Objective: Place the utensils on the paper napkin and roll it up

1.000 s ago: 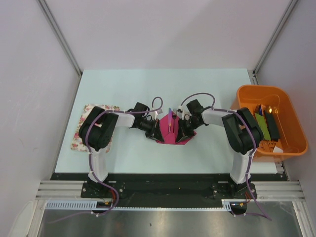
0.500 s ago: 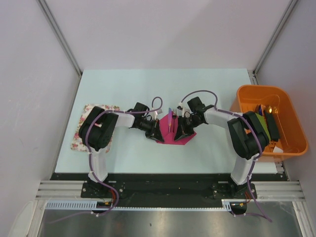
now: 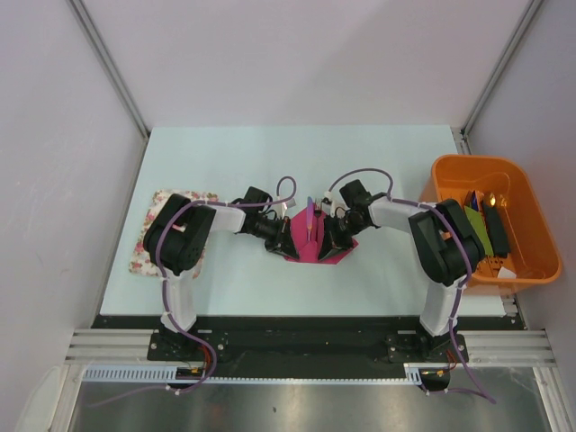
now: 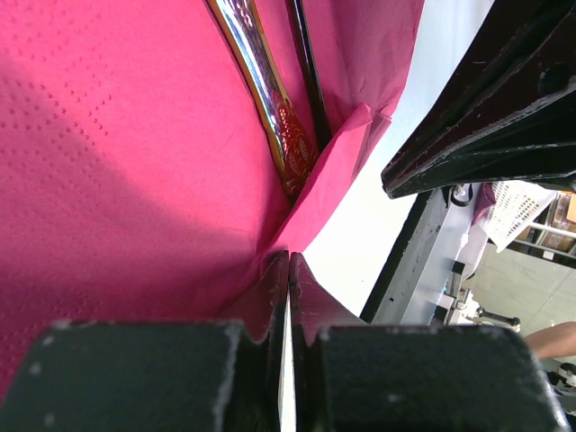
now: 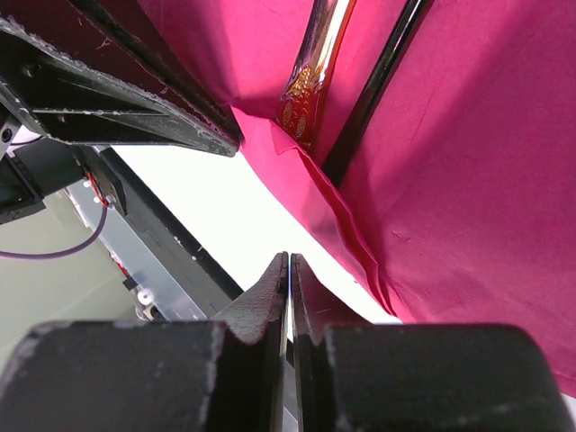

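The magenta paper napkin (image 3: 315,245) lies mid-table with its near edge folded up over the ends of the utensils (image 3: 310,216), whose purple stick pokes out at the far end. In the left wrist view a shiny gold-patterned utensil (image 4: 268,99) and a thin black one (image 4: 306,72) lie in the napkin (image 4: 117,180). They also show in the right wrist view: the gold one (image 5: 315,67), the black one (image 5: 378,85) and the napkin (image 5: 468,180). My left gripper (image 3: 282,230) (image 4: 289,259) is shut, tips at the left end of the napkin's raised near fold. My right gripper (image 3: 334,232) (image 5: 289,259) is shut beside the fold's right end.
A floral cloth mat (image 3: 151,236) lies at the left under the left arm. An orange tub (image 3: 531,270) with green and black items stands at the right edge. The two grippers face each other closely across the napkin.
The right arm's elbow swung slightly right and back again. The napkin, utensils and left arm stay about where they were.
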